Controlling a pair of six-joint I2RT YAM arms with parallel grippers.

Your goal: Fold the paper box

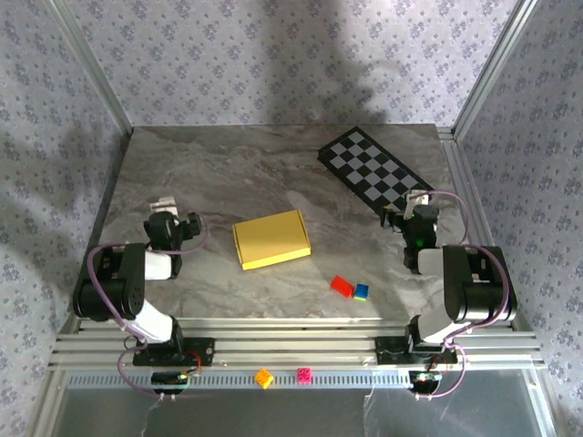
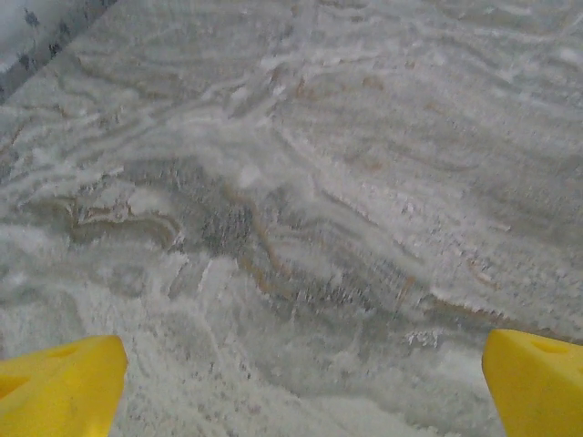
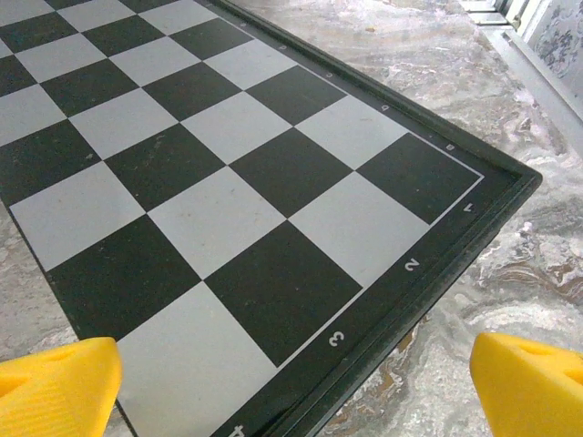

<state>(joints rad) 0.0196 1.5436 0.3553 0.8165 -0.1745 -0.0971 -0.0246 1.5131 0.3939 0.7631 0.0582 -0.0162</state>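
The marbled table (image 1: 273,173) sits inside patterned walls, with the paper box (image 1: 271,239) lying flat at its middle, between the arms and touched by neither. Your left gripper (image 2: 301,401) hangs wide open over bare stone. Your right gripper (image 3: 291,387), equally wide, hovers above the checkerboard mat (image 3: 228,182). Press one edge alone and the thin card may slide or crease, perhaps shoving the red brick (image 1: 342,286) nearby.

A marbled grey table (image 1: 228,164) is shown; a yellow paper box (image 1: 271,239) is laid at centre, a checkerboard mat (image 1: 375,170) upper right, a red brick (image 1: 342,286) and a blue brick (image 1: 362,291) lower right.
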